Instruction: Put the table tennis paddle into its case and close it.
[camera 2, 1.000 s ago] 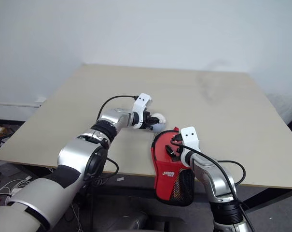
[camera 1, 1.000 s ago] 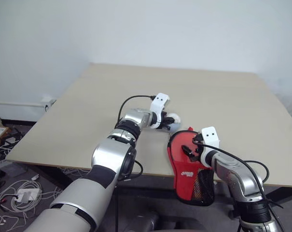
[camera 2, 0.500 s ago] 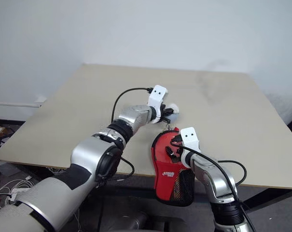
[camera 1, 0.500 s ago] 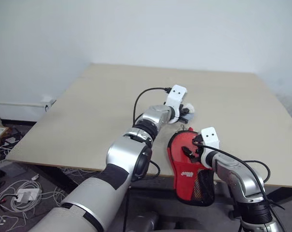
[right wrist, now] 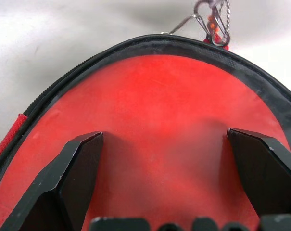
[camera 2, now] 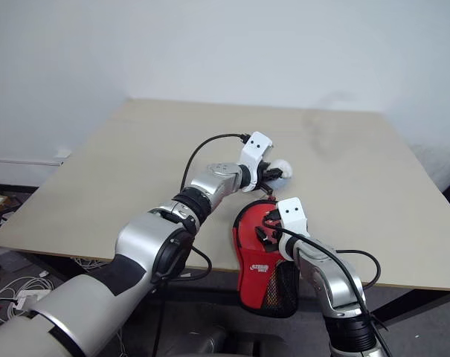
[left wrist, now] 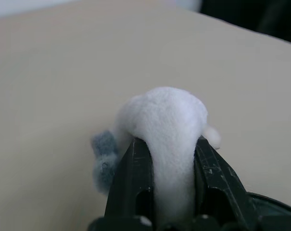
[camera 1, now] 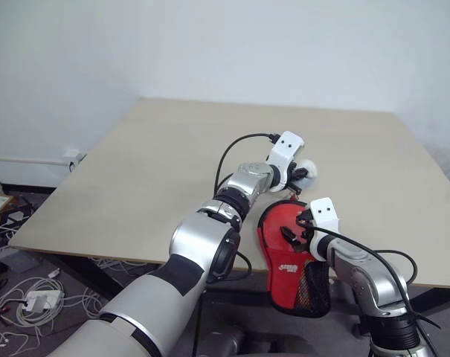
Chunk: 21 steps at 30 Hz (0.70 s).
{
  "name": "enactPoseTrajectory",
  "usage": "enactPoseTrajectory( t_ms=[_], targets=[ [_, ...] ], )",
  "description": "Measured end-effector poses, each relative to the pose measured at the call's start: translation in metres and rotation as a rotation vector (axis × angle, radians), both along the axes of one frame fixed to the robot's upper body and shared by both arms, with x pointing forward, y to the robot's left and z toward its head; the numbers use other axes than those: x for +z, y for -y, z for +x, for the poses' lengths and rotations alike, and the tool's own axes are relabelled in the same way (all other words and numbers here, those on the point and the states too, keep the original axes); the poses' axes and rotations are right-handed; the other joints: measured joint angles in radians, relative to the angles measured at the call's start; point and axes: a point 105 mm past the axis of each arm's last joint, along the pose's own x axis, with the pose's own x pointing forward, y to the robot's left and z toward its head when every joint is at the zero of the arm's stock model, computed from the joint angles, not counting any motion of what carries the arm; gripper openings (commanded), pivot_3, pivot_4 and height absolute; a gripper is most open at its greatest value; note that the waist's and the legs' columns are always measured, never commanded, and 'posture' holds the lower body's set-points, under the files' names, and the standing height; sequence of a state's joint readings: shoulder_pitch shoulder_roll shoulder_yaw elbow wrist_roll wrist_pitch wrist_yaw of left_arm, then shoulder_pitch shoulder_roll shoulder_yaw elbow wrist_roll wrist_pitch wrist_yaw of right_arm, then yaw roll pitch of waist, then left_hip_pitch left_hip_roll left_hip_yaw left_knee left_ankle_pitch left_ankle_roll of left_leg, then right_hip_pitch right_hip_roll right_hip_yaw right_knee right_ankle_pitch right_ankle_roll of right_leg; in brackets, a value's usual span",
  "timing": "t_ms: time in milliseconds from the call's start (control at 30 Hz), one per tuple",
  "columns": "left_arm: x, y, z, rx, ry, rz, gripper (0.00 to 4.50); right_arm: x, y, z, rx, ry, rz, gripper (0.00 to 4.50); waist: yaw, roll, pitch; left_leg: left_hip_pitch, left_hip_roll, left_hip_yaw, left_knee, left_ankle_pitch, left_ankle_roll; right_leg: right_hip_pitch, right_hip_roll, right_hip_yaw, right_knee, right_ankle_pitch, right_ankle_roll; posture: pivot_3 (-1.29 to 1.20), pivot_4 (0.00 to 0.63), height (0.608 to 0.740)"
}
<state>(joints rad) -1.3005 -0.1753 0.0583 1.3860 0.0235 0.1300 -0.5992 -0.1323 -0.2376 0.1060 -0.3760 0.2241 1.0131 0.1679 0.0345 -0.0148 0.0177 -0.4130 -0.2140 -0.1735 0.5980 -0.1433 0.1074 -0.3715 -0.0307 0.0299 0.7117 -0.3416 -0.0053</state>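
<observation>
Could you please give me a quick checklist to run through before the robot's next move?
1. Left tool has a firm hold on the soft lump: ok, the white lump is squeezed between its fingers.
2. Lump lifted off the table: ok, it hangs above the surface.
3. Right tool open: ok, fingers spread wide over the case.
4. Case fully on the table: not ok, its mesh-pocket end overhangs the near edge.
5. Case zipped shut: cannot tell, the zip edge is only partly seen.
6. Paddle inside the case: cannot tell.
</observation>
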Motion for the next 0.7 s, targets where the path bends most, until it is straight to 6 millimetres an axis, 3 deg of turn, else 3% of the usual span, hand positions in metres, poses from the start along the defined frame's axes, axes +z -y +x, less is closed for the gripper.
enactPoseTrajectory(
  t_ms=[200, 400, 533, 700],
  targets=[
    [0.002, 0.009, -0.017, -0.193, 0.023, -0.003, 3.85, 0.0, 0.0, -0.001, 0.008, 0.008, 0.005, 4.5, -0.002, 0.0, 0.0, 0.0, 0.0, 0.0, 0.0, 0.0, 0.0, 0.0, 0.0, 0.0, 0.0, 0.0, 0.0, 0.0, 0.0, 0.74],
    [-0.013, -0.001, -0.029, -0.299, -0.062, -0.042, 3.85, 0.006, 0.0, -0.016, 0.141, 0.035, 0.008, 4.5, -0.005, 0.001, 0.0, 0.0, 0.0, -0.001, 0.0, 0.0, 0.0, -0.001, 0.0, 0.0, 0.0, 0.0, 0.0, 0.0, 0.0, 0.74],
    [-0.003, -0.008, -0.025, -0.287, -0.092, -0.124, 3.85, 0.008, -0.003, -0.024, 0.214, 0.029, 0.023, 4.5, -0.012, 0.001, 0.0, 0.0, 0.0, -0.001, -0.001, -0.001, 0.001, -0.001, 0.0, -0.001, 0.0, 0.0, 0.0, 0.0, 0.0, 0.74],
    [0.017, -0.033, -0.009, -0.231, -0.09, -0.208, 3.85, 0.014, -0.005, -0.036, 0.286, 0.027, 0.061, 4.5, -0.022, 0.001, 0.0, -0.001, 0.001, -0.002, -0.001, -0.001, 0.001, -0.002, 0.0, -0.001, 0.0, 0.0, 0.0, 0.0, 0.0, 0.74]
  ],
)
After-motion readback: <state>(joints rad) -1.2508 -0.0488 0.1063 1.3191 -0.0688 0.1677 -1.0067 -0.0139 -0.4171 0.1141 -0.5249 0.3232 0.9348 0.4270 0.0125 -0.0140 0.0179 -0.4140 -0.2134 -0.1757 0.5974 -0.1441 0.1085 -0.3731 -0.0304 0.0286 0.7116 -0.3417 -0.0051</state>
